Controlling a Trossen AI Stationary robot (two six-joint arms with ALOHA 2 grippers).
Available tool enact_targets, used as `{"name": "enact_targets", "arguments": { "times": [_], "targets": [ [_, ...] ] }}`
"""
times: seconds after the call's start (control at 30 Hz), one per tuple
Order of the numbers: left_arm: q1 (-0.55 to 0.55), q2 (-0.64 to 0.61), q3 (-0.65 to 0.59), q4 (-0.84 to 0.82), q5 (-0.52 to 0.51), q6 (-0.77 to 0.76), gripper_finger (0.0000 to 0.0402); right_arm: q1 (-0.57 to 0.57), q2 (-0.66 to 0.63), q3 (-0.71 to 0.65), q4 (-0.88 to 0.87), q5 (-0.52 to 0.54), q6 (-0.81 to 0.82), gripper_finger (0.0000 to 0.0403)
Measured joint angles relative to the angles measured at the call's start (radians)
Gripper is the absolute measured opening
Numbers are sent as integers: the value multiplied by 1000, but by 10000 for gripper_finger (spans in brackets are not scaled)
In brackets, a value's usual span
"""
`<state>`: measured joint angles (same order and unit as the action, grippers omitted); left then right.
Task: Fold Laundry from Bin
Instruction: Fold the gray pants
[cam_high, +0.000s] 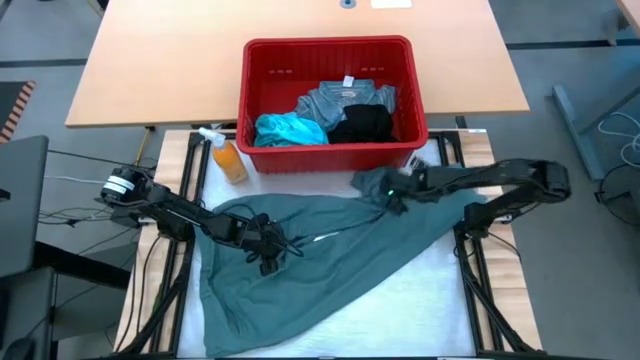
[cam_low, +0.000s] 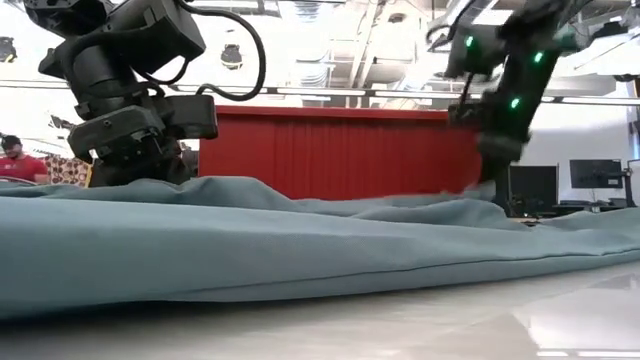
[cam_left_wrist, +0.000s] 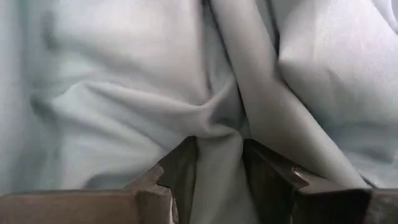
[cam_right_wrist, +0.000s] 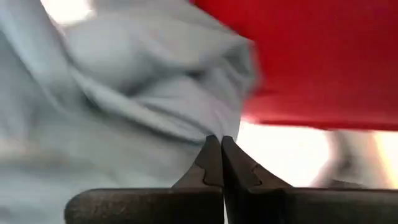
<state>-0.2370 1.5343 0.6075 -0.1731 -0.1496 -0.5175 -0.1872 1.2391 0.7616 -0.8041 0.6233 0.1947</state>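
The grey-green garment lies spread on the table's white pad, below the red bin. The bin holds a mottled blue-grey garment, a turquoise one and a black one. My left gripper is down on the garment's left middle, part open around a fold. My right gripper is shut at the garment's bunched far right corner, close to the bin's near wall. My left gripper has a raised fold of the grey-green garment between its two fingers. It comes from above, and creases run out from the fold. The rest of the garment lies on the table. My right gripper's fingertips meet beside the bunched cloth; I cannot tell whether they touch it.
An orange spray bottle stands at the bin's near left corner, beside the garment's far left edge. A wooden table lies beyond the bin. A person in red shows far off in the room.
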Motion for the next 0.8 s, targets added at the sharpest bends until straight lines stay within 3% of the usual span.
{"name": "enact_targets", "arguments": {
  "times": [0.2,0.3,0.37,0.47,0.6,0.8],
  "targets": [
    [13,-18,-1,2,0,-13,125,-5,-154,112,-158,238,-340,14],
    [12,-18,-1,3,1,-29,125,-28,-197,168,-206,319,-326,14],
    [9,-18,0,3,8,-36,125,-57,-217,217,-260,263,-177,14],
    [3,-18,0,4,6,-43,125,-105,-243,267,-303,35,11,14],
    [2,-18,0,3,6,-28,125,-101,-272,242,-207,-223,81,16],
    [-7,-18,0,3,4,-59,125,-87,-236,209,-172,-252,112,17]
  ]
}}
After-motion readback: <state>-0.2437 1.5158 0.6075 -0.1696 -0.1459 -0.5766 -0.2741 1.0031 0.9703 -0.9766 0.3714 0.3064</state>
